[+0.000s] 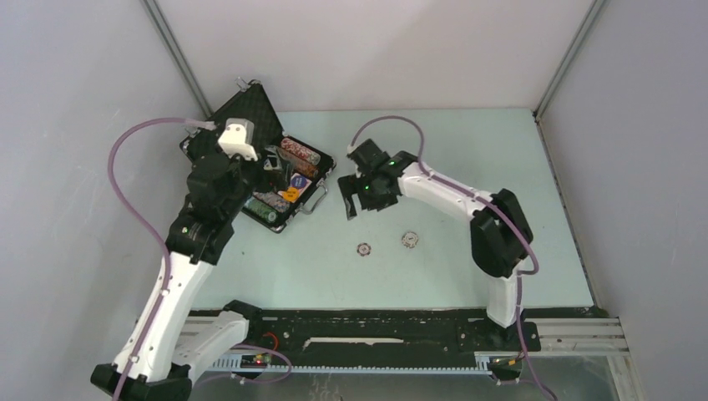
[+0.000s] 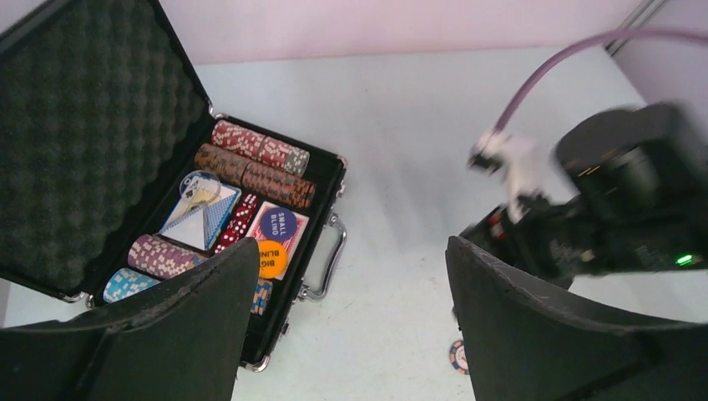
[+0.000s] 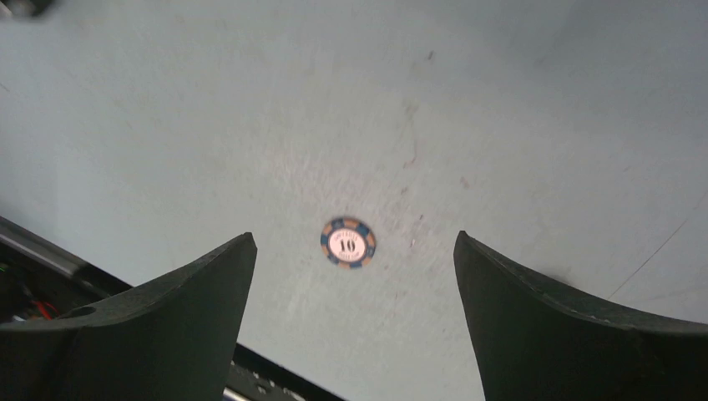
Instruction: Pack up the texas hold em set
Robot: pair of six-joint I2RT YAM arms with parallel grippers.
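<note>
- Found case [image 1: 253, 107] lying open on pale desk [image 1: 467, 150], lid tipped back, presumably to take the last pieces.
- Logged chip rows [image 2: 259, 147], dice [image 2: 238, 221] and blind markers [image 2: 271, 249] inside case.
- Saw left hand [image 2: 349, 276] above case, fingers apart, nothing between.
- Saw right hand [image 3: 352, 244] right of case, fingers spread wide over loose chip [image 3: 348, 241], likely lined up for a pick.
- Noted second loose chip [image 1: 408, 240] farther right of case.
- Noted plain grey walls [image 1: 376, 50] behind case, enclosing desk.
</note>
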